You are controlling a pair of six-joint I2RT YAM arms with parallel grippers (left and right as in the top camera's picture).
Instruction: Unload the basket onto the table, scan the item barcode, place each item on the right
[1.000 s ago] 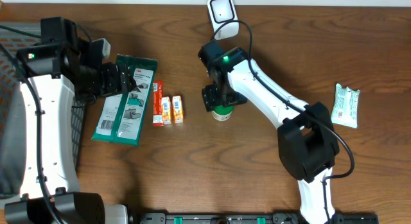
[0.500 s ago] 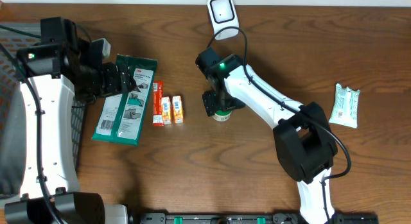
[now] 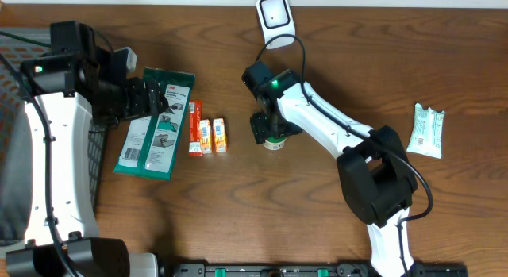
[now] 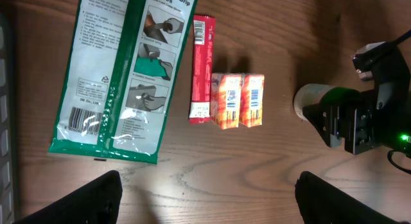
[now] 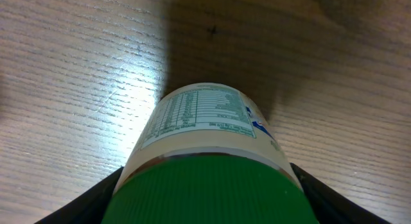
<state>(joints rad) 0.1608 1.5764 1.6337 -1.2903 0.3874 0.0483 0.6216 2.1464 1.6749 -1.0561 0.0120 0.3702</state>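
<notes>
Green glove packet point(image 4: 122, 70), slim red box point(image 4: 202, 67), two orange boxes point(image 4: 238, 100), pale jar point(image 4: 308, 99): a left-to-right row on the tabletop point(image 4: 257, 179).

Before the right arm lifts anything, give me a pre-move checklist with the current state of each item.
1. Right gripper on the jar: fingers sit against both sides of the green lid. Ok.
2. Jar upright, not yet lifted. Ok.
3. Barcode location: only the nutrition panel shows. Cannot tell.
4. Way from jar to scanner: nothing lies between them. Ok.
5. Left gripper open, holding nothing, over the glove pack, apart from the jar. Ok.
</notes>
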